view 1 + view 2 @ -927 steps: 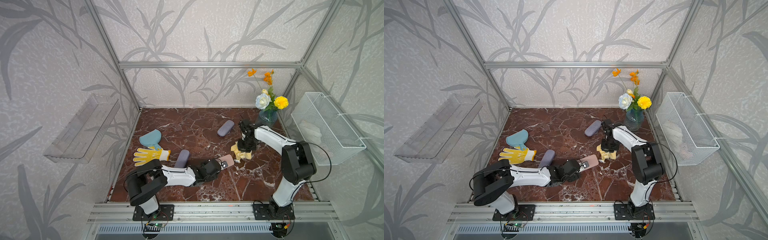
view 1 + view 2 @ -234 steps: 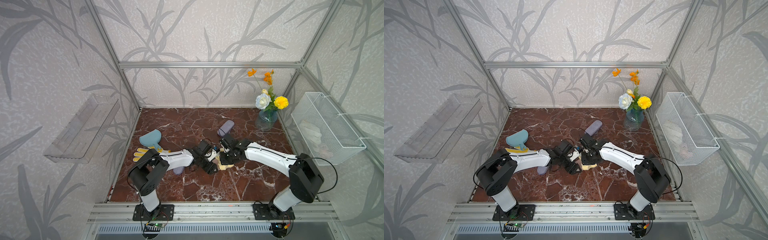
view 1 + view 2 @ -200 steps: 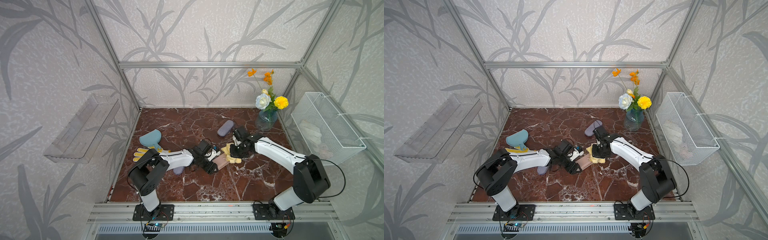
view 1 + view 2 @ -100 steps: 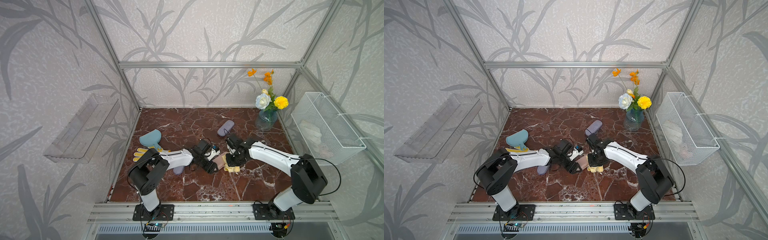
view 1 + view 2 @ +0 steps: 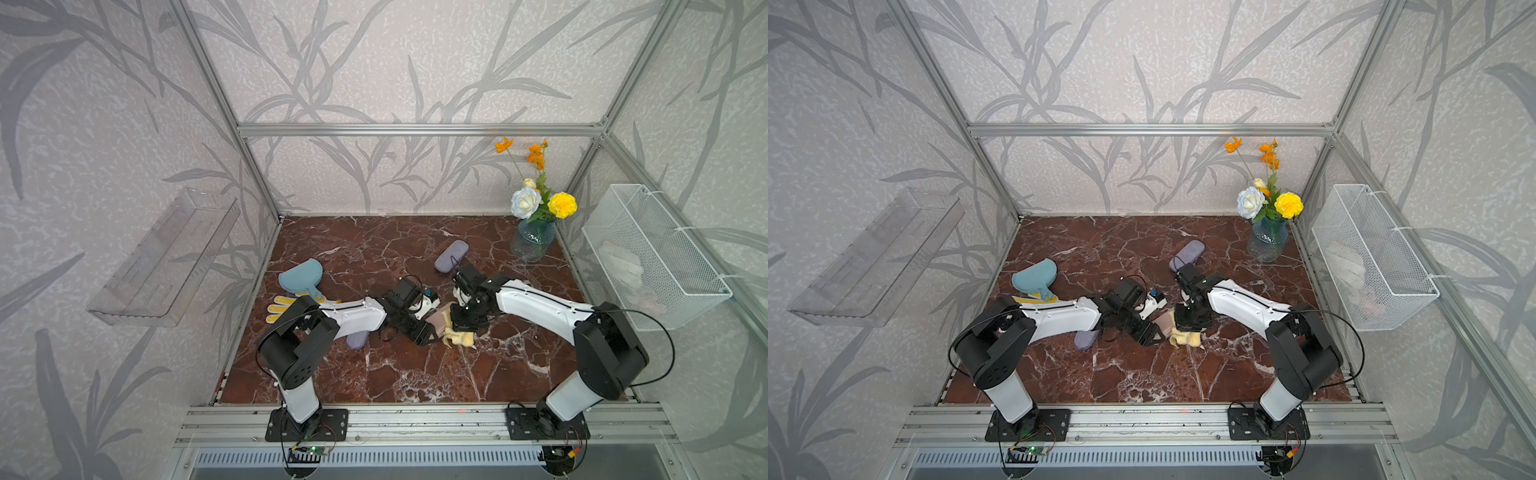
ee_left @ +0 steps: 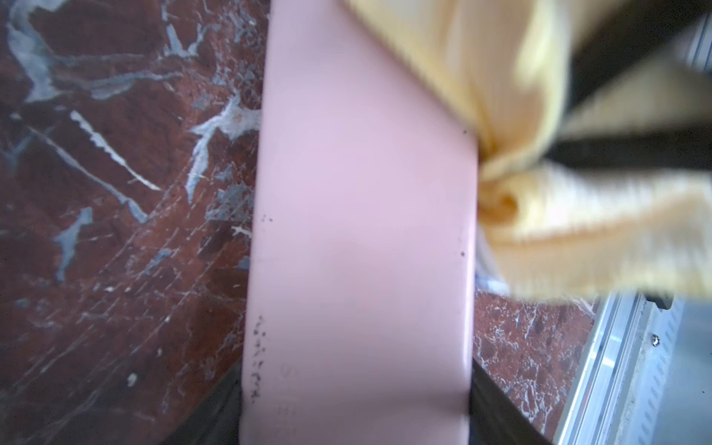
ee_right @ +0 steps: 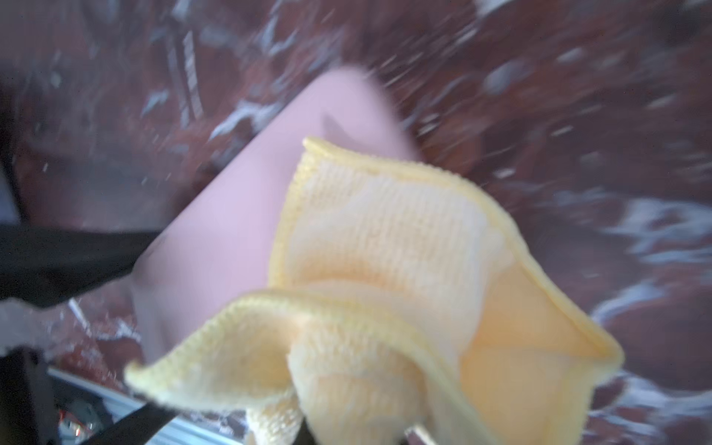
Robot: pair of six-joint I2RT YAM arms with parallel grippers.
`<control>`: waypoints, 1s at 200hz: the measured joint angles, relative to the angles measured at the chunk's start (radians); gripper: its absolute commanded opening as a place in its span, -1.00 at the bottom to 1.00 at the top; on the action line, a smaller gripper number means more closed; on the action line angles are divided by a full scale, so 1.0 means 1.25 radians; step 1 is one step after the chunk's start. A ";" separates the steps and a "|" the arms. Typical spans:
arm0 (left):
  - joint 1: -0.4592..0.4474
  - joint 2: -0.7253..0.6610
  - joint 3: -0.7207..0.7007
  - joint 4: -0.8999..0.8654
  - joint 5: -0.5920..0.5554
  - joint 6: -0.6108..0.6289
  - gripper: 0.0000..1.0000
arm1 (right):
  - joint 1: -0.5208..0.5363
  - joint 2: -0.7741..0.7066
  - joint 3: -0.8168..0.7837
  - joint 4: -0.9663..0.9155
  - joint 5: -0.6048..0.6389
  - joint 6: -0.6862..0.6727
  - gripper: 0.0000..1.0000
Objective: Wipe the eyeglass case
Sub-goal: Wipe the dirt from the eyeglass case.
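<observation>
On the marble table (image 5: 374, 249), my left gripper (image 5: 427, 321) clamped the pink eyeglass case (image 6: 358, 231); my right gripper (image 5: 459, 324) pinched the yellow cloth (image 7: 404, 269), draped over the case's right end.

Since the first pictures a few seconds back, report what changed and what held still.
The right end effector has carried the yellow cloth from farther right over to the pink eyeglass case, swinging away and back against its end. The left end effector keeps its grip on the case; its arm has swung back, partly covering the yellow glove. Unmoved: lilac case, flower vase, wire basket.
</observation>
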State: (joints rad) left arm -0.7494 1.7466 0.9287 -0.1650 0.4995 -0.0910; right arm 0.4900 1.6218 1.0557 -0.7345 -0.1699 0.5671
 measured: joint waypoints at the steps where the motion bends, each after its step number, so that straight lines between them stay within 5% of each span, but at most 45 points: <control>1: 0.000 0.000 0.000 0.000 0.000 0.000 -1.00 | -0.006 0.000 0.000 0.000 0.005 -0.002 -1.00; 30: -0.003 0.000 -0.002 0.000 0.016 0.003 -1.00 | -0.056 -0.006 0.010 0.007 0.044 -0.021 -1.00; 98: -0.002 0.000 -0.002 -0.004 0.022 0.002 -1.00 | 0.136 -0.069 -0.034 0.060 -0.081 0.118 -1.00; 138: -0.001 0.001 -0.002 0.009 0.006 0.000 -1.00 | 0.031 -0.034 -0.022 0.056 -0.119 0.102 -1.00; 172: -0.021 -0.002 -0.002 0.006 -0.032 0.023 -1.00 | -0.100 0.023 0.067 -0.002 0.042 -0.013 -1.00; 200: -0.079 -0.013 -0.012 0.011 -0.134 0.058 -1.00 | -0.094 0.000 0.108 -0.027 0.096 -0.067 -1.00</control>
State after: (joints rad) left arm -0.8478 1.7309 0.9142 -0.1513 0.3321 -0.0181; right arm 0.3725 1.6215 1.1912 -0.7677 -0.0498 0.4839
